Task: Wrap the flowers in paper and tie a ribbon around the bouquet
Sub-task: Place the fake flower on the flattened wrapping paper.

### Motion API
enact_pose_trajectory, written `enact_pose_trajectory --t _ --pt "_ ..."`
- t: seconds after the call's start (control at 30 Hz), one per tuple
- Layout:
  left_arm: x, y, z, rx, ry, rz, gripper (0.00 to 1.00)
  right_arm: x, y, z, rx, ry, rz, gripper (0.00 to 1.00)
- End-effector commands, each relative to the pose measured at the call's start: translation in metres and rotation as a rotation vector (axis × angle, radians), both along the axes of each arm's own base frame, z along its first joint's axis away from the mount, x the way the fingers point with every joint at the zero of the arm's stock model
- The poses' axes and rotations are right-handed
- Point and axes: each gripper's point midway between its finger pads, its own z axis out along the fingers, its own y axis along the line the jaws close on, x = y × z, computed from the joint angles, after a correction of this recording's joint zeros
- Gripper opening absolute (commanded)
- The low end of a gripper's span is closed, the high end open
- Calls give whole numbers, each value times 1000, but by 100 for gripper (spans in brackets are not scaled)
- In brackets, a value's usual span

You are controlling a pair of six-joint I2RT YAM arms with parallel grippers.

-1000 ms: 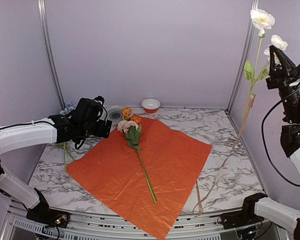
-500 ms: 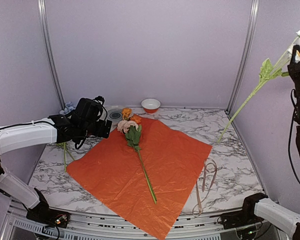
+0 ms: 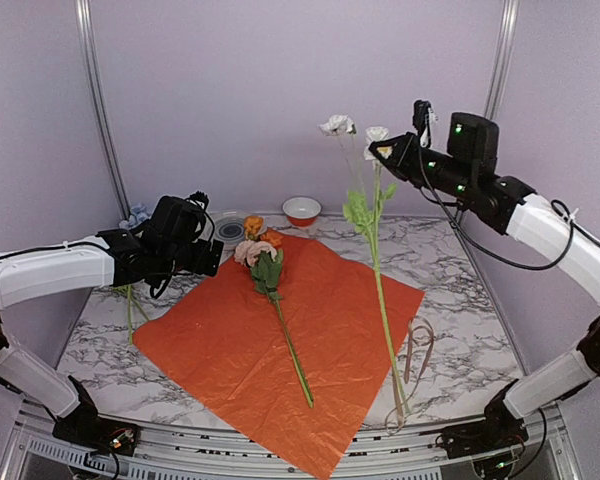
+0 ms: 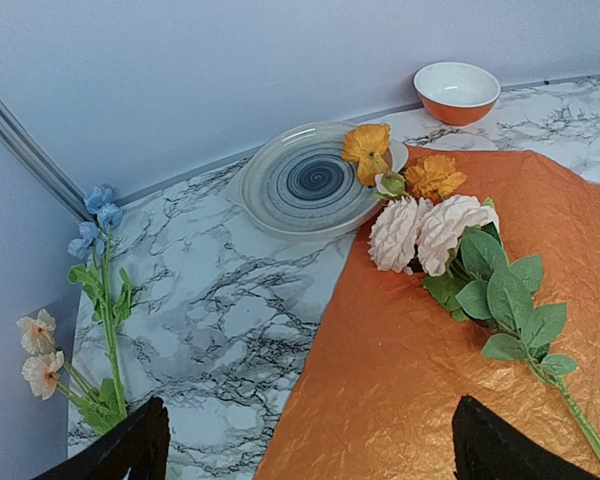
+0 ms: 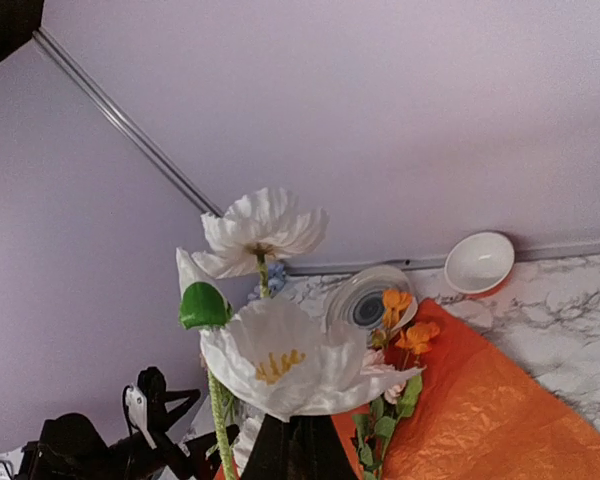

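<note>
The paper [image 3: 280, 340] lies flat mid-table, orange face up. It is a large, finely crinkled sheet set as a diamond: its far corner is by the plate [image 4: 310, 185] near the back edge, and its near corner reaches over the front edge. The table [image 3: 460, 260] has a white marble pattern with grey veins.

On the paper lies a pink stem [image 3: 270, 280], a long thin green stalk running from near the sheet's far corner toward the front. It has broad, veined fabric leaves and two ruffled pale pink heads. Two small orange heads [image 4: 400, 165] sit at the plate's rim.

The right gripper [image 3: 385, 152] is raised over the paper's right side, its fingers pressed together on a white stem [image 3: 380, 260] just under its heads. These are papery white blooms with yellow centres, and the stalk hangs down toward the front edge. Whether its foot touches the table cannot be told.

The ribbon [image 3: 417, 350], a thin pale tan strand, loops on the marble by the paper's right corner.

The left gripper [image 4: 305, 450] hangs over the paper's back-left edge with its fingers spread wide, holding nothing.

A blue stem [image 4: 100, 290] with peach heads beside it lies along the left edge. The plate is grey with a spiral, and the bowl [image 4: 457, 92], white inside and orange outside, stands at the back edge.
</note>
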Motion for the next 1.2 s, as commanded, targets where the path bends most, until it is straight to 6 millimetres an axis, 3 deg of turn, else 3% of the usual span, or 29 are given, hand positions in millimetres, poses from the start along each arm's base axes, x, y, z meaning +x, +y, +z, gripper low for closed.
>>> enact_pose_trajectory --t 0.0,0.1,0.27,0.47,0.57,0.7,1.07,1.17 --pt "3 1 -1 13 -10 8 99 0 66 -28 79 95 135 0" --pt "3 2 0 13 -13 10 99 19 108 -63 89 177 180 0" --pt "2 0 0 7 -11 3 99 60 157 -99 92 224 191 0" --pt "2 0 2 -2 -14 0 99 111 188 -144 93 287 129 0" --pt "2 -1 2 -5 -13 -3 99 138 191 -149 83 247 52 0" --pt "1 -1 3 -11 -14 -4 99 162 187 -187 65 273 -24 0" --pt "1 -1 3 -8 -13 -5 99 184 181 -241 33 167 -54 1" --pt "1 0 2 -2 -13 -2 99 187 175 -255 34 188 -55 15"
